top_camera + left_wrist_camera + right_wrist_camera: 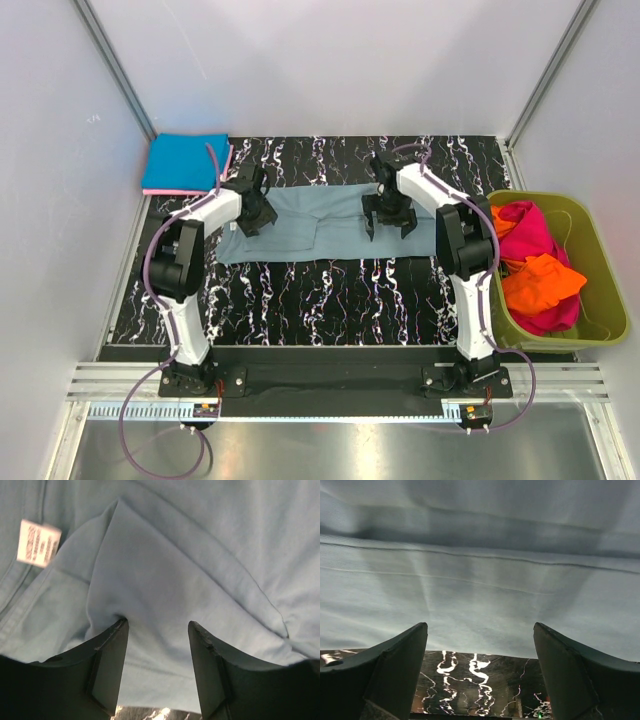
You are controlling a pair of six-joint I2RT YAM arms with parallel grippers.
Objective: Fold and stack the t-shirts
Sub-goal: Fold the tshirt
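Across the middle of the frame, on the desk (330,290), the grey-blue t-shirt (320,225) lies as a long flat strip. The left end effector (258,215) sits at its left end, jaws apart on nothing, and the right end effector (389,228) hangs over its right part, jaws wide apart. Folding it crosswise well likely means pinching every layer at one end's corners, lifting just clear and laying edge on edge.
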